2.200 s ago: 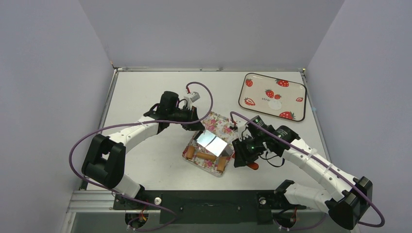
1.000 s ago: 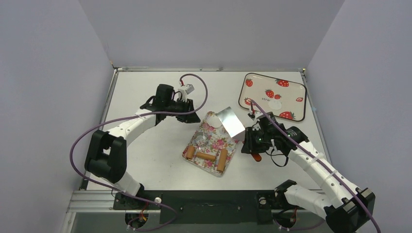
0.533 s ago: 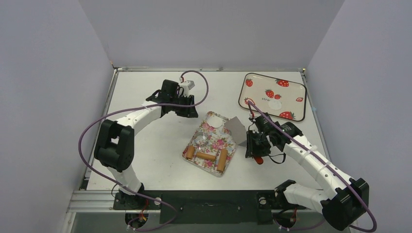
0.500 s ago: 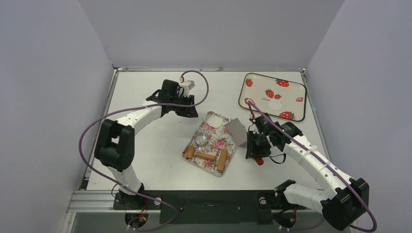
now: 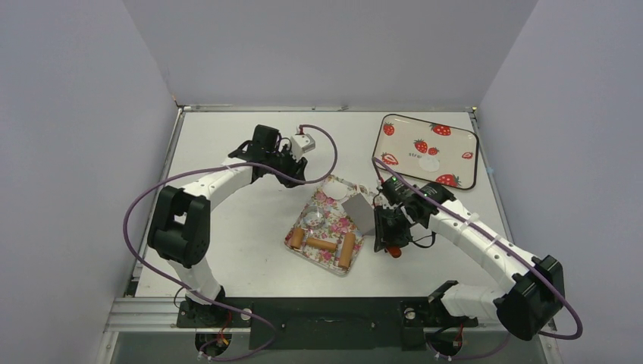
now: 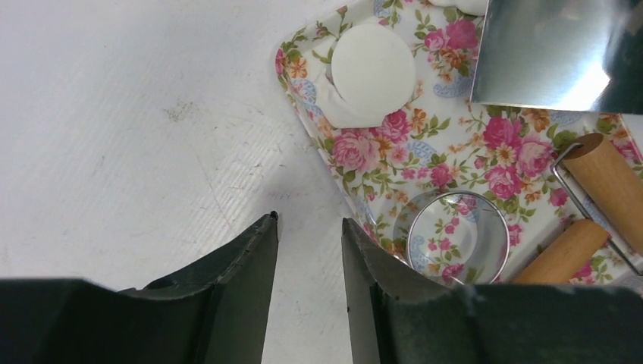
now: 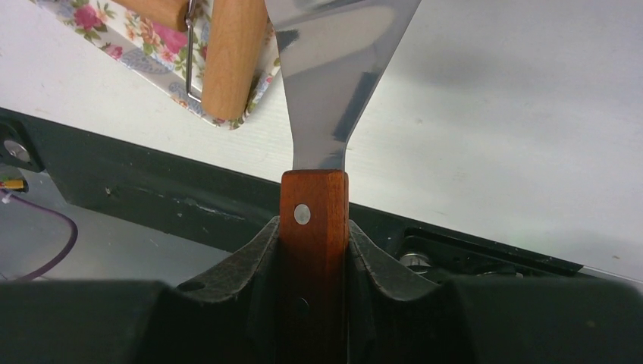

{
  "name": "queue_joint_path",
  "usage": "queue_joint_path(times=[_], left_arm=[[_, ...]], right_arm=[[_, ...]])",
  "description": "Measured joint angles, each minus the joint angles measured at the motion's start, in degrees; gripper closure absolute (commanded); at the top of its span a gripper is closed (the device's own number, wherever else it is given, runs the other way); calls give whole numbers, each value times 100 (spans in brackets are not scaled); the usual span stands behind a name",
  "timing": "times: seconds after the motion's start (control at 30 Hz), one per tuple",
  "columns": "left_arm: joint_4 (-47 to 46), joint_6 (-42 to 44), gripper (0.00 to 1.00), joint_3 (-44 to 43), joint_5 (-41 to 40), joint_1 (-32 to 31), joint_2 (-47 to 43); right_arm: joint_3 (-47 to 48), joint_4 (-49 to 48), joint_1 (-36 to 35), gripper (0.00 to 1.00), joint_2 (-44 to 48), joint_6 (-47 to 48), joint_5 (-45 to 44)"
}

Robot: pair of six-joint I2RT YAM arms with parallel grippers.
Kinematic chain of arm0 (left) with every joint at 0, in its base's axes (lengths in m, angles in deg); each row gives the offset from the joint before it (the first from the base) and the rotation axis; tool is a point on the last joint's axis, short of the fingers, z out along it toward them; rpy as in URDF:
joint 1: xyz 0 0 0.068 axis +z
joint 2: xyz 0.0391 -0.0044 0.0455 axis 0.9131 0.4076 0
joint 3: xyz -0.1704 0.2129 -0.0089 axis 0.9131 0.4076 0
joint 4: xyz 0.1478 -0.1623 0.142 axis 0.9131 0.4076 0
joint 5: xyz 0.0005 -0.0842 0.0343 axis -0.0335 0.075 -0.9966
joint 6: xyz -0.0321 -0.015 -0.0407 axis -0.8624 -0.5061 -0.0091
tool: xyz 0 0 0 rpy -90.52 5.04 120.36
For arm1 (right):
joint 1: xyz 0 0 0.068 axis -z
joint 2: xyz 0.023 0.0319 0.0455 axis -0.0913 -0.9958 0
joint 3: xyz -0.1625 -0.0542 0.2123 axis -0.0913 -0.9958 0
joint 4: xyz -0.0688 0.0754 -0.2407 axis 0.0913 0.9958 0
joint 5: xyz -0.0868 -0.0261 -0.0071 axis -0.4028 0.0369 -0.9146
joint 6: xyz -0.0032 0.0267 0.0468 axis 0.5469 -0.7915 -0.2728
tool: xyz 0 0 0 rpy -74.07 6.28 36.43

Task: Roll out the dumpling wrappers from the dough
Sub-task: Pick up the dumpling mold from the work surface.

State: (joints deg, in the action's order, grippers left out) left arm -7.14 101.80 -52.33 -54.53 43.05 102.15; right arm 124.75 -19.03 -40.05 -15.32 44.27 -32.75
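On the floral tray (image 5: 327, 227) (image 6: 470, 144) lies a round white dumpling wrapper (image 5: 338, 193) (image 6: 374, 67), resting on a thin scrap of dough (image 6: 337, 106). Another wrapper (image 5: 430, 163) sits on the strawberry tray (image 5: 409, 130). My left gripper (image 5: 296, 171) (image 6: 307, 224) hovers open over bare table just off the floral tray's left edge, nothing between its fingers. My right gripper (image 5: 390, 227) (image 7: 313, 221) is shut on the red handle (image 7: 313, 227) of the spatula, whose shiny blade (image 5: 358, 209) (image 7: 337, 68) (image 6: 553, 53) hangs over the tray's right side.
The silver ring (image 5: 313, 220) (image 6: 455, 236) and the wooden roller (image 5: 322, 244) (image 6: 603, 178) (image 7: 231, 61) lie on the near half of the floral tray. The black base rail (image 7: 152, 189) runs along the table's near edge. Purple cables loop beside both arms.
The left gripper's jaws have spread wider and its wrist has turned toward the floral tray. The right arm has swung the spatula blade down and further left over the tray.
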Motion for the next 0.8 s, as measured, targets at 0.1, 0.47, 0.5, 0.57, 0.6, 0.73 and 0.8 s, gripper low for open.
queue_joint_path(times=[0.1, 0.47, 0.5, 0.57, 0.6, 0.73, 0.8], left_arm=[[83, -380, 57, 2, 142, 28, -2], [149, -756, 52, 588, -389, -673, -24], [149, -702, 52, 592, -435, -697, -24], [146, -562, 52, 625, -503, -719, -24], [149, -507, 51, 658, -520, -734, -24], [184, -361, 56, 796, -667, -833, 9], [186, -313, 63, 813, -734, -905, 24]], right_arm=[[68, 31, -96, 100, -192, -22, 74], [393, 35, -96, 100, -758, 42, 92], [393, 33, -96, 100, -778, 44, 92], [393, 61, -96, 100, -787, 39, 98], [393, 68, -94, 100, -782, 31, 111], [382, 61, -85, 100, -787, -37, 273], [382, 46, -85, 100, -824, -48, 376]])
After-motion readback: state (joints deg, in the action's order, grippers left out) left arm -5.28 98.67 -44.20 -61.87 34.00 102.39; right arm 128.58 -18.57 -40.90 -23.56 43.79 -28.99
